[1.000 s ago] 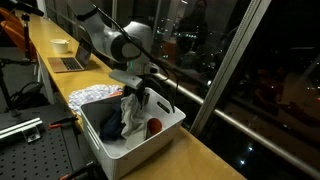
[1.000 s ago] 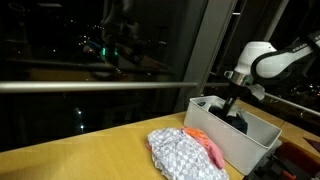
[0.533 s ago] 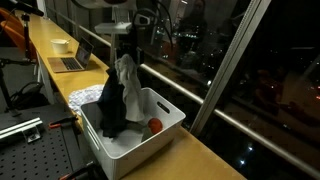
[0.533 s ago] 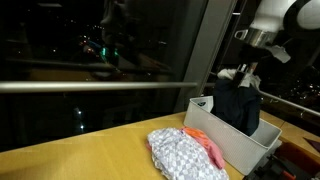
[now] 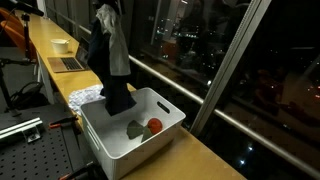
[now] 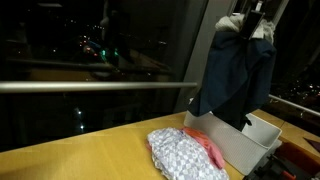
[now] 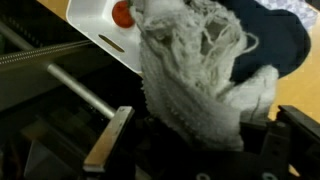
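My gripper (image 5: 105, 8) is raised high above a white bin (image 5: 100, 137) and is shut on a bundle of clothes. A dark garment (image 5: 110, 65) and a pale knitted cloth (image 5: 119, 45) hang from it, the lower end just above the bin. In the other exterior view the gripper (image 6: 256, 10) holds the dark garment (image 6: 235, 75) over the bin (image 6: 240, 150). In the wrist view the white knit cloth (image 7: 195, 70) and the dark garment (image 7: 285, 40) fill the space at the gripper (image 7: 200, 140). A red item (image 5: 155, 125) and a dark green item (image 5: 135, 130) lie in the bin.
A checked cloth (image 6: 185, 155) with an orange-pink cloth (image 6: 210, 148) lies on the wooden counter beside the bin. A laptop (image 5: 70, 62) and a bowl (image 5: 60, 45) stand farther along the counter. A window with a metal rail (image 6: 100, 86) runs behind.
The gripper has risen from inside the bin to well above it, pulling the dark garment and pale cloth up out of the bin. The red and green items are now uncovered.
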Robot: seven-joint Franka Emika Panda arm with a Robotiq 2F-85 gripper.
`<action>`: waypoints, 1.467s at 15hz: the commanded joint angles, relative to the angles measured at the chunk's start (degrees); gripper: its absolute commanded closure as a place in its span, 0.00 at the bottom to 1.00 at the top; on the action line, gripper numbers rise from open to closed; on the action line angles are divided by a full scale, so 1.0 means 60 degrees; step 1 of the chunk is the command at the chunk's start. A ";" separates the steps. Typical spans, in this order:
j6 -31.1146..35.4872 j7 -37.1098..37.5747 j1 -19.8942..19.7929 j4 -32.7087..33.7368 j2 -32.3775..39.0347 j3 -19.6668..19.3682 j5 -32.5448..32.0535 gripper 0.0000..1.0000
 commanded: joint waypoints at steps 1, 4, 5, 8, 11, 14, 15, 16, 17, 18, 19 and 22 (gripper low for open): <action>-0.1302 0.0226 0.0688 0.2342 0.1384 0.0689 -0.0564 0.98; -0.1687 0.0231 0.1257 0.3435 0.2273 0.0875 -0.0858 0.98; -0.1666 0.0206 0.1408 0.3686 0.2615 0.0836 -0.0891 0.98; -0.1480 0.0029 0.1644 0.4136 0.3320 0.0643 -0.0675 0.98; -0.1563 -0.0038 0.1857 0.4638 0.3807 0.0529 -0.0666 0.98; -0.1710 -0.0119 0.2152 0.5310 0.4298 0.0451 -0.0700 0.98; -0.1782 -0.0177 0.2269 0.5548 0.4434 0.0432 -0.0730 0.98; -0.1849 -0.0204 0.2409 0.5790 0.4594 0.0400 -0.0773 0.98; -0.1949 -0.0221 0.2584 0.6078 0.4793 0.0376 -0.0826 0.98; -0.2087 -0.0244 0.2762 0.6360 0.4959 0.0339 -0.0870 0.98; -0.2233 -0.0264 0.2913 0.6614 0.5117 0.0292 -0.0891 0.98; -0.2502 -0.0382 0.3242 0.7230 0.5500 0.0098 -0.0800 0.98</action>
